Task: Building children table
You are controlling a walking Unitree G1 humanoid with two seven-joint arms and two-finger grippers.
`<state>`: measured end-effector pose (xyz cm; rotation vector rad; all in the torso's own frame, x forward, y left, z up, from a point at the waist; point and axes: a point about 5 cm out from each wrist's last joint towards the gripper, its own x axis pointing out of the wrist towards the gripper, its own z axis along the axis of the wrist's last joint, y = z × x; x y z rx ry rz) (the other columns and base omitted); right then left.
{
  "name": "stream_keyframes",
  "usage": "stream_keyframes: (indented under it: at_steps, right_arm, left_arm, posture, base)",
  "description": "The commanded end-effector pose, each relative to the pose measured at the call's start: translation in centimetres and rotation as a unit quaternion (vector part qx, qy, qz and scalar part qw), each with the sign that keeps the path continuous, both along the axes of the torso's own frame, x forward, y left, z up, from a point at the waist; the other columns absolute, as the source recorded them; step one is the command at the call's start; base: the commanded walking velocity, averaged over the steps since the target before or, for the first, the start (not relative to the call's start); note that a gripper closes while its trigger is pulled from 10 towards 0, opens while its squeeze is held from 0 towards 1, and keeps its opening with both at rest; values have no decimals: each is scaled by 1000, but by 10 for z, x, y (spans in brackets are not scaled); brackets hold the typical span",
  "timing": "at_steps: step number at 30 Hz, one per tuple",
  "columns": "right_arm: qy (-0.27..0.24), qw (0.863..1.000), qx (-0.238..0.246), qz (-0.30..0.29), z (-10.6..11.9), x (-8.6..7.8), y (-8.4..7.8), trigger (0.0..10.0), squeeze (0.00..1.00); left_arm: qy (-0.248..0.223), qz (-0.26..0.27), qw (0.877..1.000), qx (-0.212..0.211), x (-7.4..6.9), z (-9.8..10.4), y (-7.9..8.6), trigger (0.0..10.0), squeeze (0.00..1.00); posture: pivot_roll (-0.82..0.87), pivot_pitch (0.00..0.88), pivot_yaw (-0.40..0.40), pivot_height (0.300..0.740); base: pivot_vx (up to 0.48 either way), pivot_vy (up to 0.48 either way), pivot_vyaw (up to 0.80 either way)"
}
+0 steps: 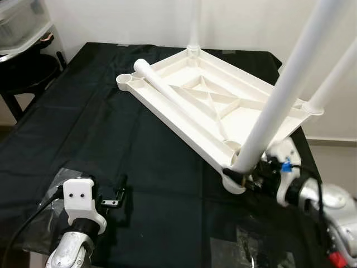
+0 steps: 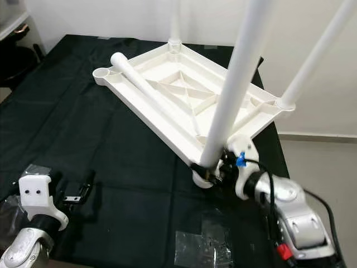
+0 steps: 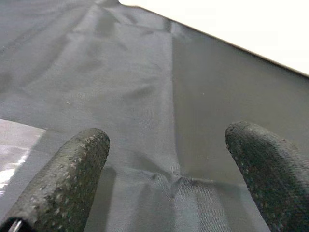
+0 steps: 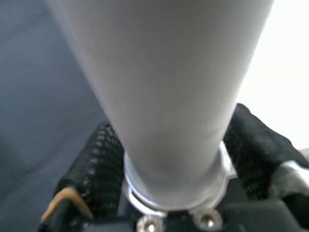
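A white plastic children's tabletop [image 1: 167,109] lies upside down on the black cloth, ribs facing up. Three white legs stand in its corner sockets: the near leg [image 1: 279,100], a right one [image 1: 334,72] and a far one [image 1: 193,28]. A fourth loose leg [image 1: 178,100] lies along the tabletop's left rim, beside the bare socket [image 1: 125,81]. My right gripper [image 1: 245,177] is shut on the near leg at its base; the right wrist view has black fingers [image 4: 94,164] on both sides of the tube [image 4: 169,96]. My left gripper [image 1: 114,198] hovers open low over the cloth, holding nothing.
Black cloth [image 1: 83,123] covers the work surface. Clear plastic wrap [image 2: 203,245] lies at the front, and more sits under my left arm [image 1: 42,220]. A dark shelf with a translucent bin [image 1: 22,22] stands at the far left. A white wall runs behind.
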<state>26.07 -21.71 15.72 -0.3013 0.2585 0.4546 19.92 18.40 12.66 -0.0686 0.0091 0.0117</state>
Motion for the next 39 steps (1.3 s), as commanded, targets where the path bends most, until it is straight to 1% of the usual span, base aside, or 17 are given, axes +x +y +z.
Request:
stream_keyframes:
  at_steps: [1,4,8,11,14,16,18,20,25,26,27,28,29,30,36,37,39]
  right_arm:
    - [18,989,-49,-141,-13,-2,-30,10000,1000]
    - [-14,972,-71,-225,-10,-5,-41,10000,1000]
    - [-31,961,-74,-263,-8,-8,-44,10000,1000]
    - [-20,977,-29,-210,-13,-17,-15,10000,1000]
    - [-13,981,-17,-193,-15,-20,-8,10000,1000]
    - [16,980,9,-200,-21,-28,-5,10000,1000]
    - [96,964,81,-234,-35,-51,1,10000,1000]
    - [133,961,130,-203,-35,-62,12,10000,1000]
    - [139,968,175,-115,-21,-67,31,10000,949]
    - [126,970,196,-66,-11,-67,41,10000,306]
    - [126,970,196,-66,-11,-67,41,10000,306]
    - [108,972,209,13,1,-67,57,10000,0]
    - [108,972,209,13,1,-67,57,10000,0]
    - [100,964,216,114,15,-70,77,10000,0]
    - [81,967,178,166,17,-54,92,10000,0]
    - [13,983,99,153,15,-2,101,10000,0]
    - [-8,986,65,154,16,14,105,10000,0]
  left_arm:
    - [12,1,1000,-2,-2,-4,2,10000,0]
    - [11,-1,1000,-4,-2,-4,1,10000,0]
    - [11,-1,1000,-4,-2,-4,0,10000,0]
    - [10,-1,1000,-5,-2,-3,0,10000,0]
    - [10,-1,1000,-6,-2,-3,0,10000,0]
    - [10,-1,1000,-5,-2,-3,1,10000,0]
    - [10,-1,1000,-4,-2,-3,2,10000,0]
    - [11,-2,1000,-4,-2,-3,2,10000,0]
    - [11,-3,1000,-4,-1,-3,2,10000,0]
    - [12,-3,1000,-4,-1,-3,2,10000,0]
    - [12,-3,1000,-4,-1,-3,2,10000,0]
    - [12,-3,1000,-5,-1,-3,2,10000,0]
    - [12,-3,1000,-5,-1,-3,2,10000,0]
    - [11,-4,1000,-6,-1,-3,1,10000,0]
    - [10,-4,1000,-6,-2,-2,0,10000,0]
    - [7,-5,1000,-3,-4,0,-2,10000,0]
    - [5,-5,1000,-2,-4,1,-2,10000,0]
  posture:
    - [-30,191,-35,740]
    - [-31,192,-36,740]
    - [-31,192,-36,740]
    - [-35,195,-37,740]
    - [-35,195,-37,740]
    - [-35,198,-38,740]
    - [-40,200,-37,740]
    - [-44,202,-35,740]
    - [-45,202,-34,740]
    - [-45,202,-34,740]
    - [-45,202,-34,740]
    - [-49,200,-34,740]
    - [-49,200,-34,740]
    - [-42,200,-36,740]
    - [-37,202,-34,740]
    - [-9,214,-36,740]
    - [-9,214,-36,740]
  base:
    - [0,0,0]
    - [0,0,0]
    - [0,0,0]
    - [0,0,0]
    - [0,0,0]
    - [0,0,0]
    - [0,0,0]
    - [0,0,0]
    - [0,0,0]
    - [0,0,0]
    - [0,0,0]
    - [0,0,0]
    - [0,0,0]
    - [0,0,0]
    - [0,0,0]
    - [0,0,0]
    - [0,0,0]
